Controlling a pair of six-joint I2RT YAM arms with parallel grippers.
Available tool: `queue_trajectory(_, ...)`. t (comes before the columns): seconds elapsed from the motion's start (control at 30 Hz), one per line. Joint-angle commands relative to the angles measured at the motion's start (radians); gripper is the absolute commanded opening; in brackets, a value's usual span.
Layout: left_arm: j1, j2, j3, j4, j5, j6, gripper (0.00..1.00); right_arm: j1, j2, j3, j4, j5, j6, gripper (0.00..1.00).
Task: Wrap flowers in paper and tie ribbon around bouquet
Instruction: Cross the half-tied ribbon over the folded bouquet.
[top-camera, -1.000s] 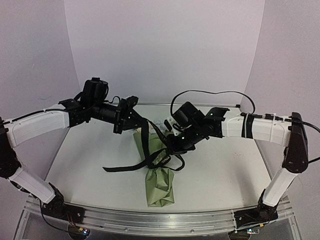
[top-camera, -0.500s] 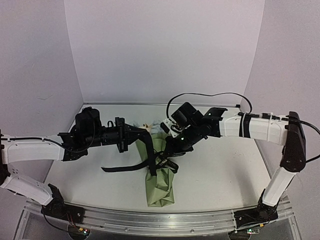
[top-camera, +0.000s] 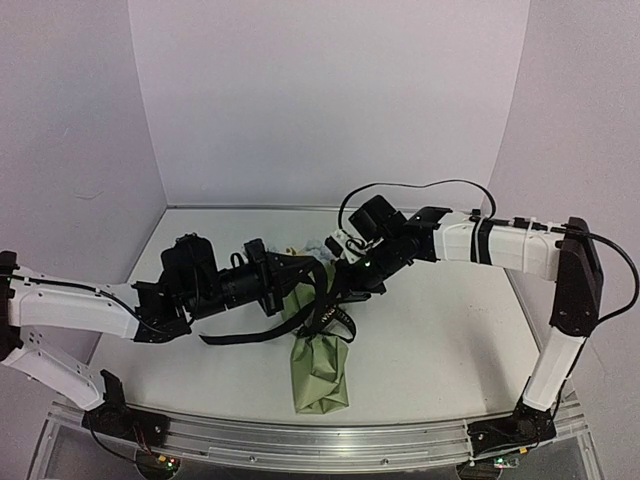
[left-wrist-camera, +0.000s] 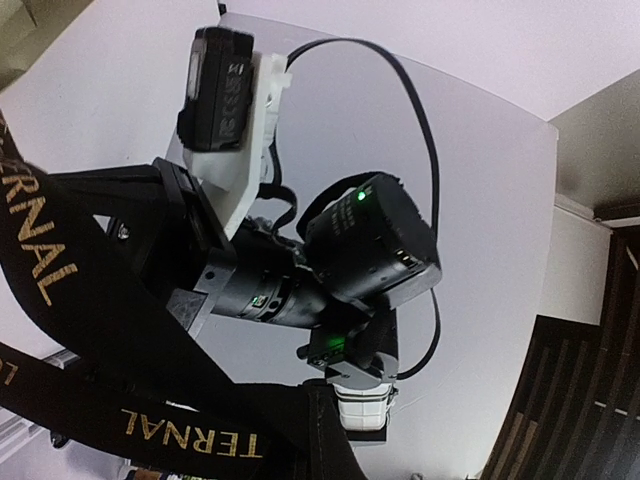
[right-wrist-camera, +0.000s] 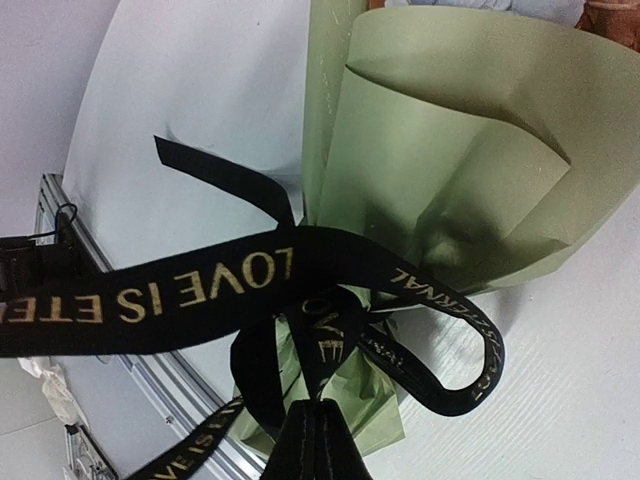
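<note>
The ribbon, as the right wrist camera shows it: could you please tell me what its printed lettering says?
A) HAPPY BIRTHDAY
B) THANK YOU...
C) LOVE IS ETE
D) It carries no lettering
C: the black ribbon stretched in front of the olive-green paper carries gold capitals spelling LOVE IS, followed by the first letters of ETERNAL.

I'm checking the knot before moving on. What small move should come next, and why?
Probably carry the left hand's ribbon on across and around the loop that the right hand holds. The left hand and right hand each pinch the ribbon, whose loops hang slack around the bouquet at its narrow waist.
</note>
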Motion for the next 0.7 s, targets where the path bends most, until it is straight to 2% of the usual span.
queue_trajectory(0.0,-0.064,0.088,0.059,0.138,-0.082,0.019,0.00,-0.015,0.028,0.061,0.025,-0.086,0.000,0.00)
queue_trajectory(0.17,-0.139,0.135,0.062,0.163,-0.146,0.037,0.00,-0.037,0.051,0.082,0.025,-0.137,0.011,0.00)
queue_trajectory(0.37,-0.170,0.204,0.088,0.209,-0.166,0.060,0.02,-0.046,0.078,0.123,0.024,-0.179,0.028,0.00)
queue_trajectory(0.57,-0.206,0.236,0.083,0.123,-0.241,0.117,0.00,-0.047,0.084,0.130,0.020,-0.193,0.036,0.00)
queue_trajectory(0.67,-0.227,0.272,0.079,0.140,-0.296,0.116,0.00,-0.047,0.083,0.130,0.014,-0.208,0.035,0.00)
